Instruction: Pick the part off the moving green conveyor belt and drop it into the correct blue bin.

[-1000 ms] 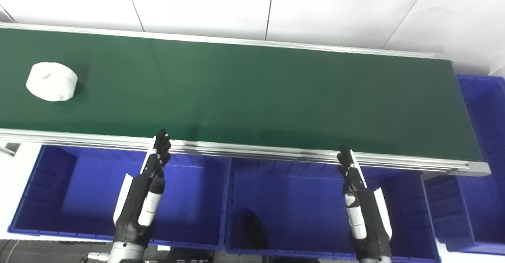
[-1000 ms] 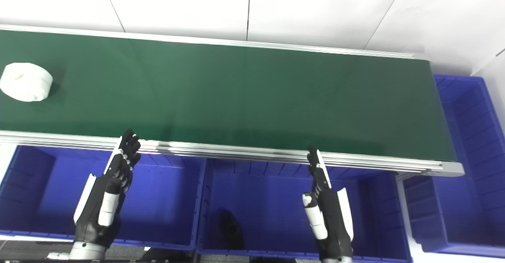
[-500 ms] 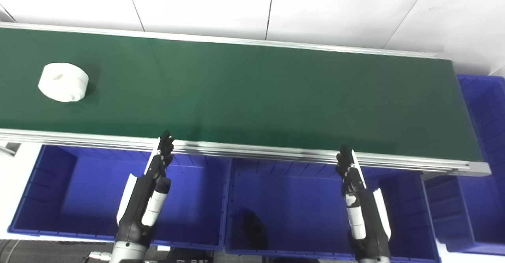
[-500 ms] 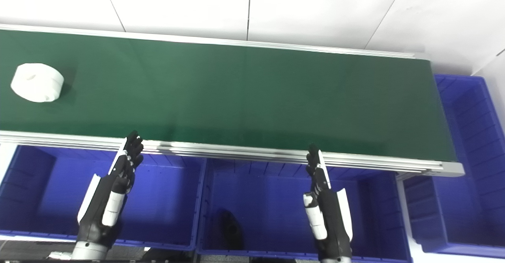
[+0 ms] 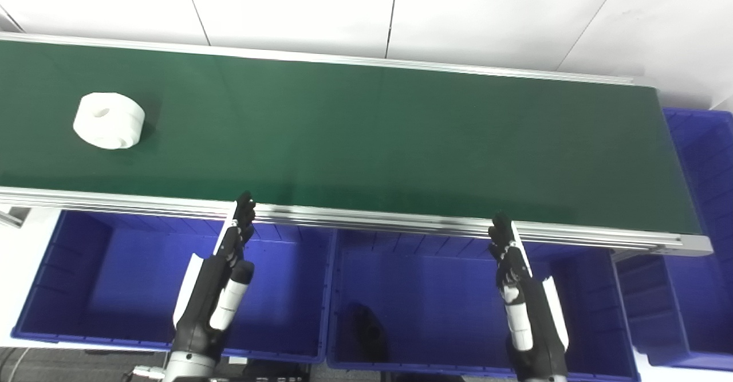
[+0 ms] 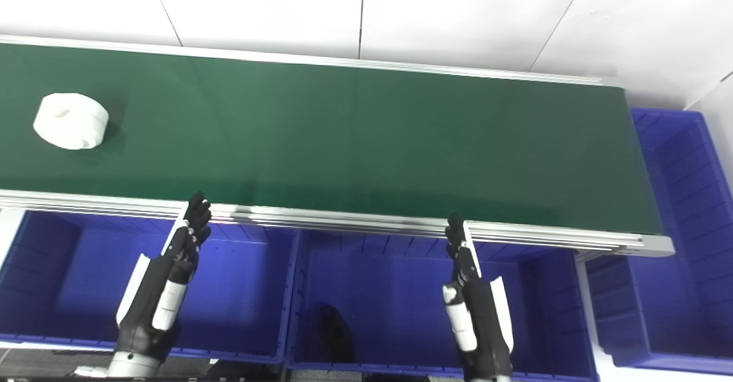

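Moved along the green conveyor belt (image 5: 366,136) toward its right end since a second ago: white ring-shaped part (image 5: 109,120), now a little farther from the belt's left end, lying flat about midway between the far and near rails, hole facing up. Shifted slightly rightward as well: left hand (image 5: 220,282), fingers (image 5: 244,213) straight and together, tips reaching the belt's near rail, holding nothing. Much the same as before: right hand (image 5: 524,299), released, fingers extended upward with tips just at the near rail, well apart from the part. Below the near rail, side by side: left blue bin (image 5: 74,279) under the left hand, middle blue bin (image 5: 435,296) under the right hand with a dark object (image 5: 366,330) on its floor near the front left corner. Past the belt's right end: further blue bin (image 5: 701,158), partly cut off by the frame edge.
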You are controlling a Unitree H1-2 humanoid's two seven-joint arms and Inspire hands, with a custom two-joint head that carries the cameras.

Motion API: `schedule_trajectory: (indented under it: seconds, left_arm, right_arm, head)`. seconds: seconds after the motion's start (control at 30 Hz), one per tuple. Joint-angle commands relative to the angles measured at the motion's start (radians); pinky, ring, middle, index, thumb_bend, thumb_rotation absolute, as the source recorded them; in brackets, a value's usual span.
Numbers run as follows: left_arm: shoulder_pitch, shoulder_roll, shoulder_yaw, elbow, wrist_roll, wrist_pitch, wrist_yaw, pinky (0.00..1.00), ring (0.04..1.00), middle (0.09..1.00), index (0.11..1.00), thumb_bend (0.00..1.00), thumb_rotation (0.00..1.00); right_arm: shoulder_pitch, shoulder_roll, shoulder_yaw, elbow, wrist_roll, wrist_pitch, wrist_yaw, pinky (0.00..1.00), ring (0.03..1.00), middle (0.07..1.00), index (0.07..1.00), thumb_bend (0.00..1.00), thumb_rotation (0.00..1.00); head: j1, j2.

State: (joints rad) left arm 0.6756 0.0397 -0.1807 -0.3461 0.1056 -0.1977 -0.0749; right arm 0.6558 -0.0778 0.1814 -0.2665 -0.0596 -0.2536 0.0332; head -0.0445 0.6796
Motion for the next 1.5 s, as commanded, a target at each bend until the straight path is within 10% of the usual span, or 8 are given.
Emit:
schedule_trajectory:
  seconds: [0.0, 0.47, 0.97, 1.47]
  left_arm:
    - [0.001, -0.007, -0.008, 0.011, 0.028, -0.051, 0.015, 1.0, 0.982, 1.0, 1.0, 0.74, 0.94]
    - [-0.029, -0.037, -0.04, 0.114, 0.119, -0.13, 0.058, 0.87, 0.947, 0.992, 1.0, 0.67, 0.9]
    - [-0.038, -0.083, -0.086, 0.15, 0.147, -0.16, 0.091, 0.79, 0.919, 0.973, 1.0, 0.65, 0.88]
    - [-0.053, -0.079, -0.11, 0.11, 0.147, -0.189, 0.099, 0.72, 0.894, 0.942, 0.95, 0.73, 0.75]
  right_arm:
    - [-0.005, -0.011, -0.011, 0.009, 0.012, -0.077, 0.006, 1.0, 1.0, 1.0, 1.0, 0.84, 0.99]
    - [-0.039, -0.04, -0.048, 0.115, 0.05, -0.109, 0.027, 1.0, 1.0, 1.0, 1.0, 0.88, 1.0]
    - [-0.045, -0.07, -0.093, 0.125, 0.143, -0.102, 0.076, 1.0, 1.0, 1.0, 1.0, 0.94, 0.98]
    - [-0.062, -0.083, -0.112, 0.132, 0.137, -0.067, 0.102, 1.0, 1.0, 1.0, 1.0, 0.97, 0.99]
  head:
    - [0.024, -0.032]
    - [0.115, -0.168]
    - [0.302, -0.174]
    - [0.273, -0.135]
